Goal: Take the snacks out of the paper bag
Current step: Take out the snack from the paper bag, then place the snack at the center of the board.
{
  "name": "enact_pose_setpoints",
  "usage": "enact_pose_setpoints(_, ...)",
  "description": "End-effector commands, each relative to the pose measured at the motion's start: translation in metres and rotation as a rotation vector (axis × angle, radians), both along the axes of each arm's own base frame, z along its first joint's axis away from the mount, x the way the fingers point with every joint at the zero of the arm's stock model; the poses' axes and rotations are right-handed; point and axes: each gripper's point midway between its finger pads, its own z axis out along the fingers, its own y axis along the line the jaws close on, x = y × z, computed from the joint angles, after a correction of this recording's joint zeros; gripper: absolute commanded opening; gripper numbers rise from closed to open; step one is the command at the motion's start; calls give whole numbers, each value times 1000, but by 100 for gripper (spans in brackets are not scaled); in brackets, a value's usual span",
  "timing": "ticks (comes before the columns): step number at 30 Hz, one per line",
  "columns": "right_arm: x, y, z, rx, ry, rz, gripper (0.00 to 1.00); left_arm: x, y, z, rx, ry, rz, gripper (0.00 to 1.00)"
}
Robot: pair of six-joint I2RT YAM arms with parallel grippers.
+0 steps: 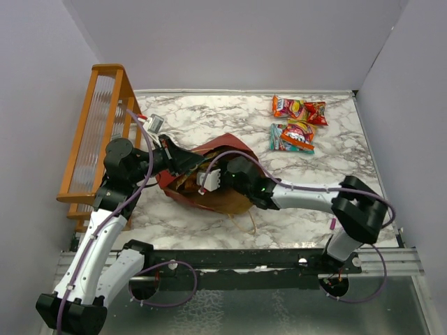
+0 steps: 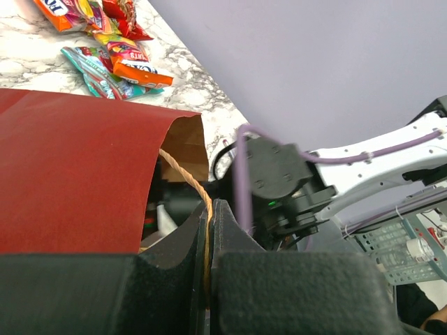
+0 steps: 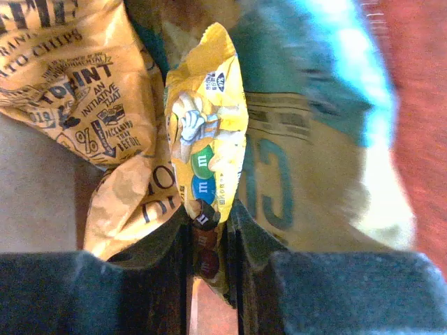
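Note:
The dark red paper bag (image 1: 223, 150) lies on its side mid-table, mouth toward the right arm. My left gripper (image 1: 183, 158) is shut on the bag's tan twisted handle (image 2: 188, 178) and holds the mouth up; the red outside (image 2: 70, 174) fills the left part of the left wrist view. My right gripper (image 1: 204, 180) is inside the bag, shut on a yellow candy packet (image 3: 206, 139). Beside it inside lie a yellow-brown chip bag (image 3: 91, 84) and a teal-printed packet (image 3: 293, 160). Several snacks (image 1: 299, 123) lie on the table at the back right, also in the left wrist view (image 2: 112, 42).
An orange wooden rack (image 1: 98, 132) stands along the left edge. White walls close in the marble table (image 1: 209, 112) at the back and sides.

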Motion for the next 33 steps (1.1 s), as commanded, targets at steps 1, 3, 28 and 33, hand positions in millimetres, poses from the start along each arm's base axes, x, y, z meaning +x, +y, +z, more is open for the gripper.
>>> enact_pose_setpoints(1, -38, 0, 41, 117, 182, 79, 20, 0, 1, 18, -6, -68, 8, 0)
enact_pose_setpoints(3, -57, -9, 45, 131, 267, 100, 20, 1, 1, 17, -4, -66, 9, 0)
enact_pose_setpoints(28, -31, -216, 290, 813, -526, -626, 19, 9, 2, 12, 2, -34, 41, 0)
enact_pose_setpoints(33, 56, -263, 246, 763, -558, -916, 19, 12, 4, 9, 14, -15, 58, 0)
